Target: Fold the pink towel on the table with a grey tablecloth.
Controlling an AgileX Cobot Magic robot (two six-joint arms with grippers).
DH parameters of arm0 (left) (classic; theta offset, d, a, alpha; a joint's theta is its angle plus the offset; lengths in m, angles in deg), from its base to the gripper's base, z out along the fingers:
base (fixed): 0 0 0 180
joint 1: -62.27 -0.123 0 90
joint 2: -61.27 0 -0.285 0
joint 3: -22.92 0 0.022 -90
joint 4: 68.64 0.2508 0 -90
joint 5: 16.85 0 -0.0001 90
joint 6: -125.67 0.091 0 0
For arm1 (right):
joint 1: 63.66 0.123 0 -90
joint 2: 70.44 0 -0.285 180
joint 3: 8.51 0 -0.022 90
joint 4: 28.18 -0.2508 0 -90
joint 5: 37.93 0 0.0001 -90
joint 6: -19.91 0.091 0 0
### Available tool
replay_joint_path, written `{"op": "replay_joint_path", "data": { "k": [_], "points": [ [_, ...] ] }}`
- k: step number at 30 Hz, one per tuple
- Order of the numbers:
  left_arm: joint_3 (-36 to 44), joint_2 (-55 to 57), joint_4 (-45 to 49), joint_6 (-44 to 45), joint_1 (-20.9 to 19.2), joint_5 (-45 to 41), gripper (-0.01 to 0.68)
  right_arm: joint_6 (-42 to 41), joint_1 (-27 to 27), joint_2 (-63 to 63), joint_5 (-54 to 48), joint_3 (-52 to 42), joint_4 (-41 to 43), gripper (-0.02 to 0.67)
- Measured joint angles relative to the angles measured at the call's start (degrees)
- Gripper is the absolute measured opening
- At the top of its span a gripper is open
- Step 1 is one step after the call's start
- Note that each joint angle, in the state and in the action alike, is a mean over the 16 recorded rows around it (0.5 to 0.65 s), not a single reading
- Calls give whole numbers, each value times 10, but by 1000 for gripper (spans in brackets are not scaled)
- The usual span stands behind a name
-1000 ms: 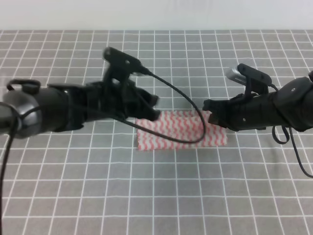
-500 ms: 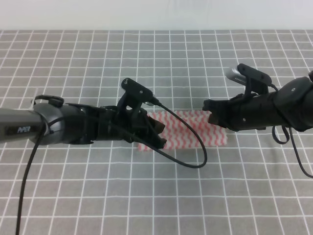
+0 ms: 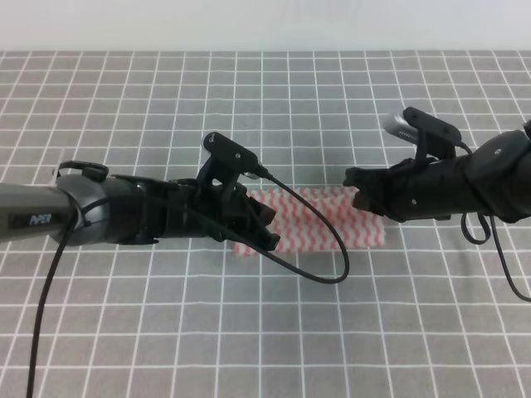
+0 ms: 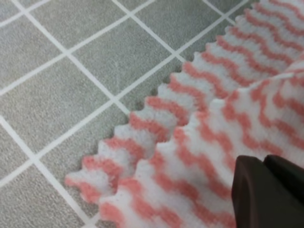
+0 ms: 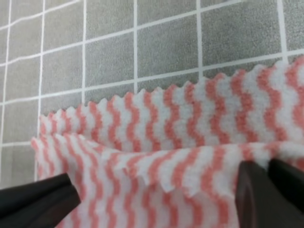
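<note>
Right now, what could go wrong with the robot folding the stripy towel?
1. The towel already lies in two layers, and the left wrist view shows their zigzag edges not quite lined up. The fold may end crooked.
2. The left gripper sits low at the towel's left end. It might pinch just the top layer, or drag the towel across the tablecloth.
3. A black cable loops over the towel and could snag it.

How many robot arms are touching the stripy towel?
2. The left gripper sits on the pink towel at its left end; the right gripper is at its right end. Contact under each gripper is partly hidden.
</note>
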Motion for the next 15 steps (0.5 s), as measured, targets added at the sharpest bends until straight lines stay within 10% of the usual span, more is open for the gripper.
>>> {"op": "replay_joint_path", "data": {
  "k": [15],
  "points": [
    [0,-1,2,-1,0,1,16,0,0,0,43,1,-13,117]
  ]
}}
